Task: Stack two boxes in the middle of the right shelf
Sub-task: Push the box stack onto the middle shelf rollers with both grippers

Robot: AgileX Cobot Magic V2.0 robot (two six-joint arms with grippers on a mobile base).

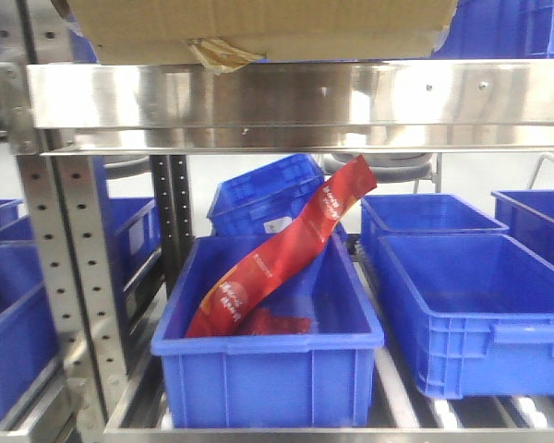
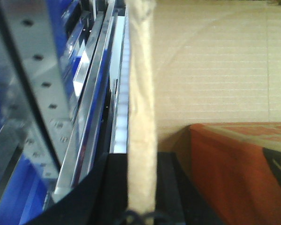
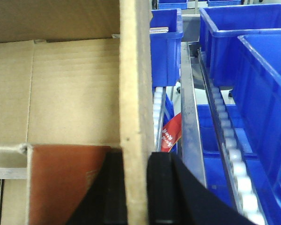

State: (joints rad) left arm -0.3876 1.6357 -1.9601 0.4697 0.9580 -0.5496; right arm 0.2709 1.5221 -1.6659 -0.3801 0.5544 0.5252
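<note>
Nearly placed, I'd judge — wide brown corrugated cardboard box [image 1: 258, 23] was just over the shiny stainless-steel shelf [image 1: 295, 97] lip, atop a thin paler cardboard layer [image 1: 351, 51]. Left claw [image 2: 143, 197] and right claw [image 3: 136, 187] each clenched a box wall — release not yet done.

We note the cardboard box [image 1: 258, 28] crowding the steel shelf [image 1: 295, 97] front. Below, a red packet [image 1: 277, 263] slants across the near blue bin [image 1: 258, 378]; right bin [image 1: 471, 341] open-topped; perforated upright [image 1: 69, 305] bars left.

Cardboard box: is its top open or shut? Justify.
Open: the right wrist view looks inside the cardboard box onto an orange carton lying there.
</note>
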